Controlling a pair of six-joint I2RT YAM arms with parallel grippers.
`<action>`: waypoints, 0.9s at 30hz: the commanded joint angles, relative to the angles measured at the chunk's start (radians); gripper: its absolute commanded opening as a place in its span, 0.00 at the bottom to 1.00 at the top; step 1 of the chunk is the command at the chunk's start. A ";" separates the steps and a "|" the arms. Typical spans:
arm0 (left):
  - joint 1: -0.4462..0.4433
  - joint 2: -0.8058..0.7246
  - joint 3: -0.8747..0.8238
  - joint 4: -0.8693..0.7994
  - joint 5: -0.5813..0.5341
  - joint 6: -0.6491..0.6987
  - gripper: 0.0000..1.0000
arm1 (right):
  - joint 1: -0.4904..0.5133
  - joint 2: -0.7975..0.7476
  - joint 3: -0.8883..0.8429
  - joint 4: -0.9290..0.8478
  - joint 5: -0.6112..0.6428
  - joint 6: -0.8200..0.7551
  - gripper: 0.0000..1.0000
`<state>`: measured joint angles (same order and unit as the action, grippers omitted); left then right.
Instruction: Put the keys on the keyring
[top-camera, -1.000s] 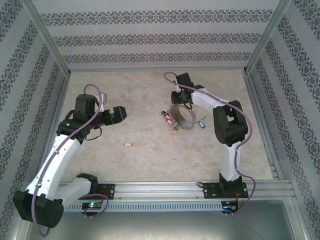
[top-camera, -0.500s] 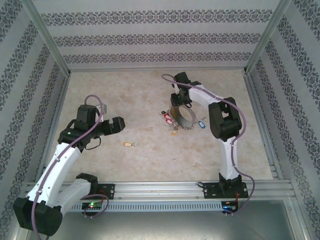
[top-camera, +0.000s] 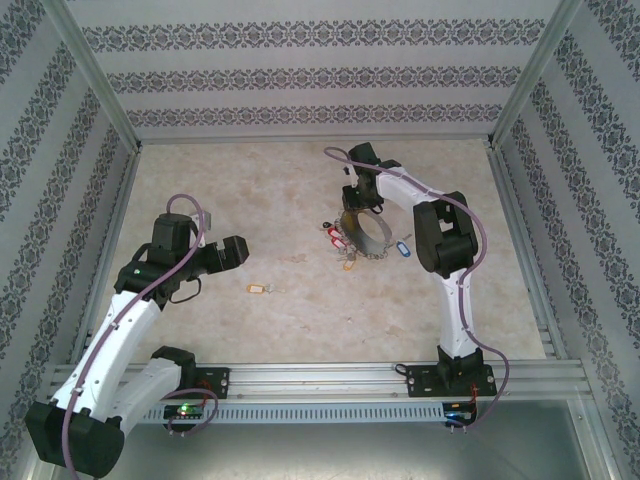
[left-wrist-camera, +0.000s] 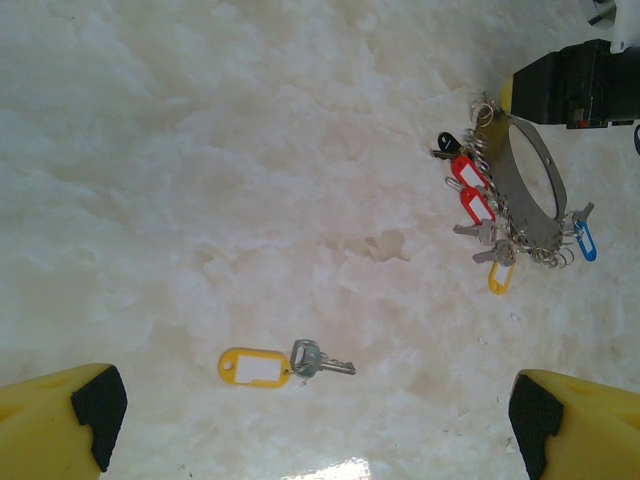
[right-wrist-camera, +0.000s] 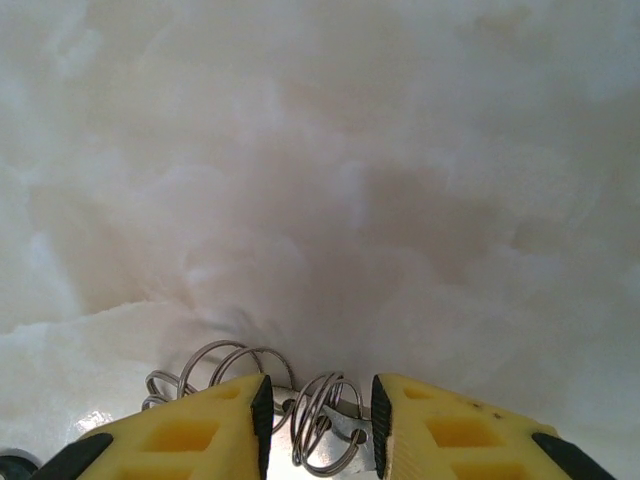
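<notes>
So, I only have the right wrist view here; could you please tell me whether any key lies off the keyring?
Observer: Yes, one lone key, yellow-labelled, lies on the table, well apart from the keyring.
Operator: Thank you. Is the left gripper anywhere near it?
Observer: The left gripper hovers close by it, jaws wide open and empty.
Operator: And which tags hang at the ring?
Observer: Two red tags, one yellow tag and one blue tag sit there.
</notes>
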<state>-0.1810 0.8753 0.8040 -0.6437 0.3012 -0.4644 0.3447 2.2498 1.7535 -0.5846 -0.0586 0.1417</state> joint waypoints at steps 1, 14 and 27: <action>0.015 0.000 0.022 0.010 -0.020 -0.010 0.99 | 0.011 0.013 0.004 -0.023 -0.012 -0.011 0.30; 0.014 -0.042 0.076 0.028 0.101 0.013 0.99 | 0.103 -0.081 -0.088 0.005 -0.139 -0.232 0.00; 0.012 -0.382 -0.212 0.289 -0.034 -0.158 0.99 | 0.327 -0.361 -0.418 0.122 -0.142 -0.462 0.35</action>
<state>-0.1810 0.5323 0.6502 -0.4576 0.3294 -0.5594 0.6762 1.9224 1.3624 -0.4965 -0.1982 -0.2676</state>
